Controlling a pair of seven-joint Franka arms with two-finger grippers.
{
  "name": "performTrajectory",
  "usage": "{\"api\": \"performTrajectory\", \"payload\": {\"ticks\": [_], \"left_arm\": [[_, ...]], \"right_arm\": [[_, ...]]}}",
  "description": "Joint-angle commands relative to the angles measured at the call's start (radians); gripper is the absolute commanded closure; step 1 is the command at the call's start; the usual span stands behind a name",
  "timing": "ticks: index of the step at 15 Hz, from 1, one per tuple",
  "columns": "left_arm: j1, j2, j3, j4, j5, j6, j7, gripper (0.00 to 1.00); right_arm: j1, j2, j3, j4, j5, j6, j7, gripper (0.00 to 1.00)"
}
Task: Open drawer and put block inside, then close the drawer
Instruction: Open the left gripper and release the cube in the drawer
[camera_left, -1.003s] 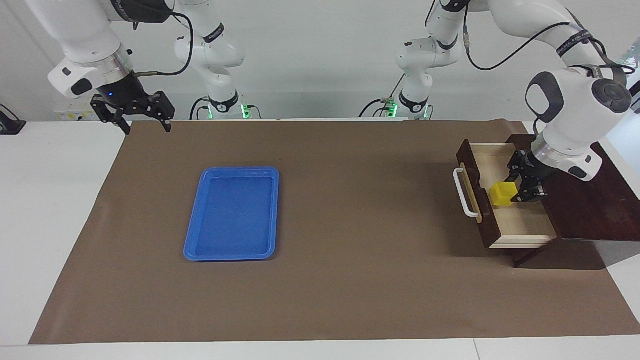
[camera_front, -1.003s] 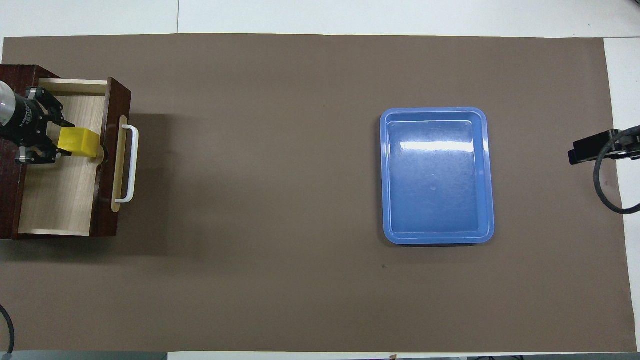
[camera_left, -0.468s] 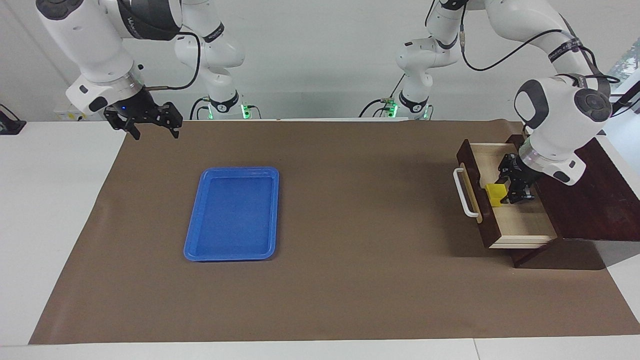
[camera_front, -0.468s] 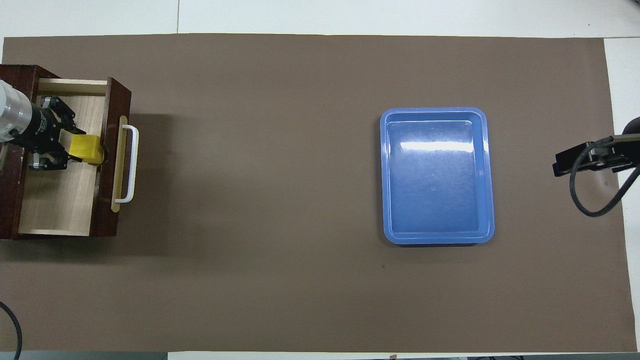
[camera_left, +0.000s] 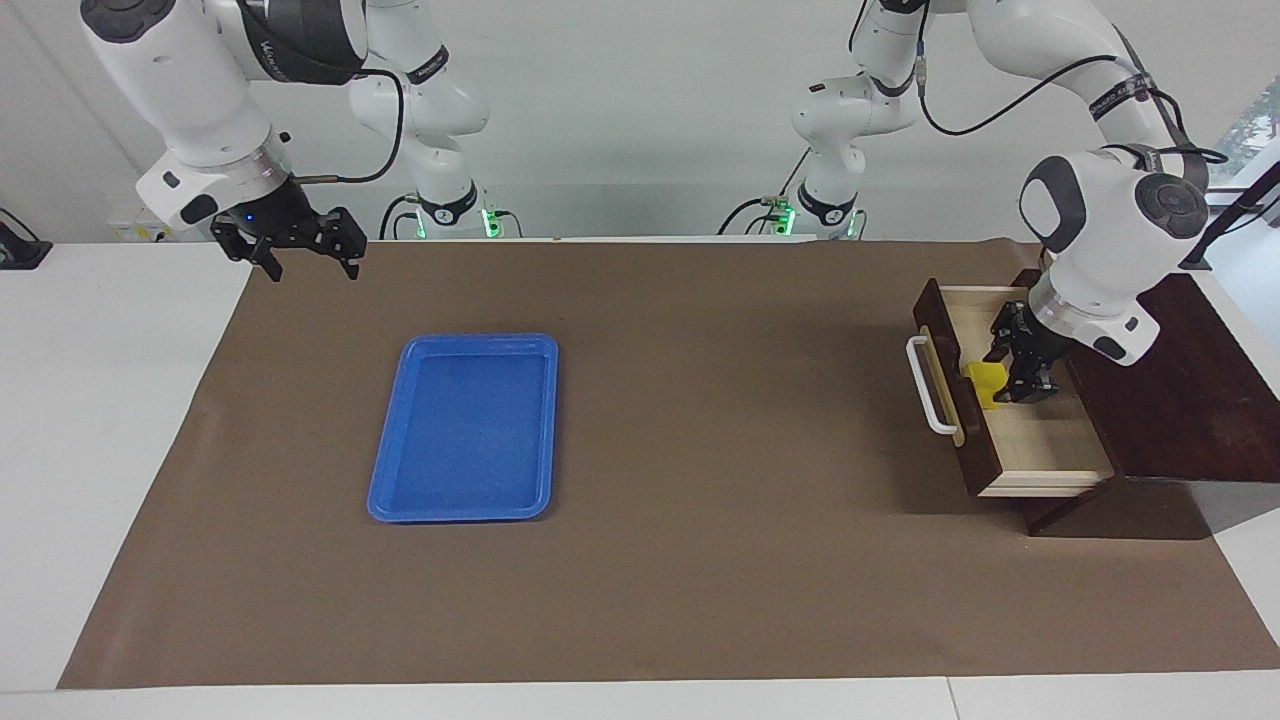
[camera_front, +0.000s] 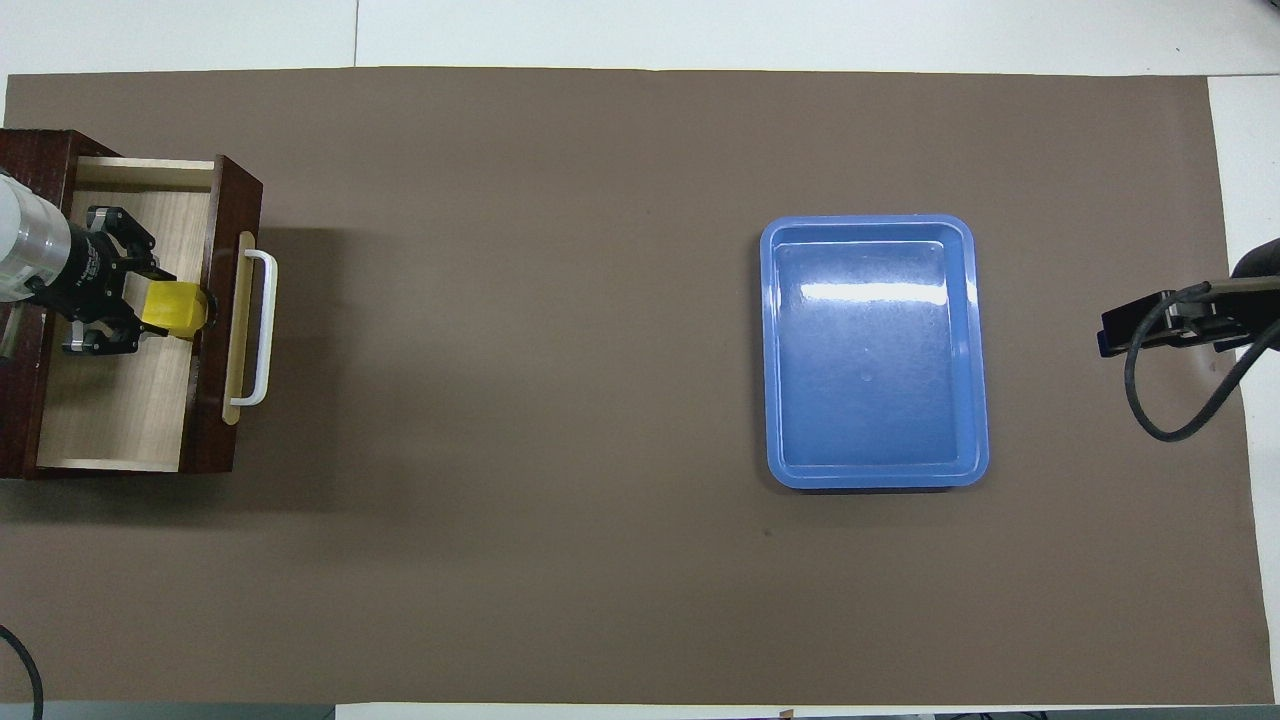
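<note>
1. Yellow block (camera_left: 984, 382) now sits low in the open drawer (camera_left: 1040, 440), against its front panel, at the desk's left-arm end.
2. Left claw (camera_left: 1008, 375) has begun loosening around it; whether it has let go, cannot tell.
3. Right claw (camera_left: 312, 262) waits, spread, empty; closing remains.

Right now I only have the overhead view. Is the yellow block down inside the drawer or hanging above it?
Observer: Down inside. In the facing view the block sits partly below the rim of the drawer, against its front panel.
Operator: Left tool height?
Observer: The left tool is low, reaching in between the drawer's walls beside the block.
Operator: Right tool? I see only an end of it.
Observer: The right tool hangs open and empty above the edge of the mat.
</note>
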Motion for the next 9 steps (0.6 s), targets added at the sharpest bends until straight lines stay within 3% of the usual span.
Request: {"api": "performTrajectory", "payload": {"ticks": [1,4,9], "left_arm": [[-0.010,-0.017,0.001,0.052,-0.006,-0.074,0.022,0.00],[-0.059,-0.014,0.001,0.155,-0.006,-0.181,0.011,0.00],[-0.237,-0.029,0.001,0.136,0.173,-0.200,-0.131,0.00]], "right_arm": [[-0.016,-0.025,0.012,-0.027,-0.020,0.007,0.016,0.00],[-0.017,-0.022,0.012,-0.022,-0.020,0.005,0.016,0.00],[-0.019,-0.012,0.006,-0.004,-0.018,-0.004,0.010,0.00]]}}
